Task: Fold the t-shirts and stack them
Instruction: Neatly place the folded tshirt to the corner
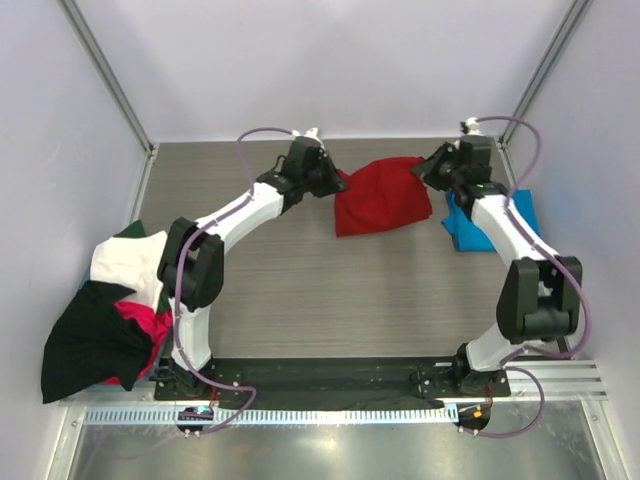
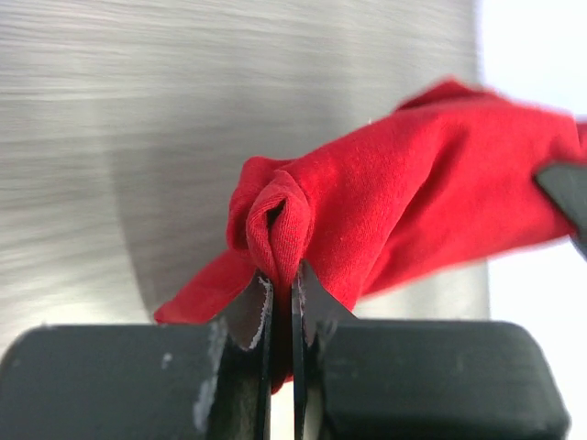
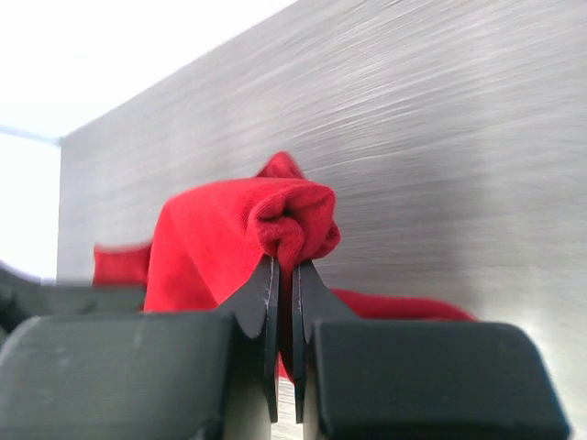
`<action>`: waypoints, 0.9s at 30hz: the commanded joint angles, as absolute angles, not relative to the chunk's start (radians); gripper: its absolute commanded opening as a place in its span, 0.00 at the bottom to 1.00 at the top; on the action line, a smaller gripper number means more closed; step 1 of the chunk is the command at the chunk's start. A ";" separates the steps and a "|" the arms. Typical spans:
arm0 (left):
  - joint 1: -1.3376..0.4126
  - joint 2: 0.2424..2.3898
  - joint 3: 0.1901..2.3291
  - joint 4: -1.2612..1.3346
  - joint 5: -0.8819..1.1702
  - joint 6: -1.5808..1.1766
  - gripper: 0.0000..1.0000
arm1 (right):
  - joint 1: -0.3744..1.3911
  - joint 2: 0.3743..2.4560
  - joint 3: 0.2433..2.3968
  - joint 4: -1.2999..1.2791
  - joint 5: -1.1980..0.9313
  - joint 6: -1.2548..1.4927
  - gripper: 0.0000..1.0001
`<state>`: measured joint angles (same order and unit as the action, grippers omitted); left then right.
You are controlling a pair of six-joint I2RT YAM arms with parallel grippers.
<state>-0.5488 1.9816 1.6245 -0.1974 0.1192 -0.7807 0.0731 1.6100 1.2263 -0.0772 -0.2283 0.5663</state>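
- Now the red shirt [image 1: 383, 195] is at the far middle of the table [image 1: 300, 290], bunched and held between both grippers; whether it rests on the surface is hard to tell.
- Left gripper [image 1: 338, 181] has its jaws clamped on a pinched fold at the shirt's left edge. Its wrist view shows cloth squeezed between the 2 tips, the lower part hidden behind them.
- Right gripper [image 1: 430, 172] is clamped the same way on a rolled fold at the right edge.
- Blue shirt [image 1: 482, 228] lies at the far right, partly covered by the right arm.
- At the near left, a heap hangs over the table edge: black shirt [image 1: 85, 345], white shirt [image 1: 125, 262], and magenta shirt [image 1: 140, 325] mostly buried.
- In the left wrist view, a dark blurred shape is cut off at the right border.
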 commanded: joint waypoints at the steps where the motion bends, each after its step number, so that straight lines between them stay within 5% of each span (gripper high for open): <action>1: -0.662 1.939 1.655 -0.124 0.092 -0.787 0.00 | -0.010 1.484 1.180 -0.127 -0.154 0.604 0.01; 5: -0.773 1.979 1.756 -0.103 0.074 -0.807 0.00 | -0.116 1.344 1.154 -0.261 0.030 0.572 0.01; 10: -0.905 2.119 1.880 -0.005 0.038 -0.793 0.00 | -0.313 1.286 1.117 -0.307 0.012 0.581 0.01; 27: -0.991 2.644 2.424 0.362 0.066 -0.949 0.00 | -0.618 1.400 1.190 -0.315 -0.006 0.540 0.01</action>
<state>-0.9783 2.6465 2.3451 0.2058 0.0956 -0.9131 -0.5980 1.3731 1.1389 -0.3489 -0.0193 0.5579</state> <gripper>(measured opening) 0.044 0.069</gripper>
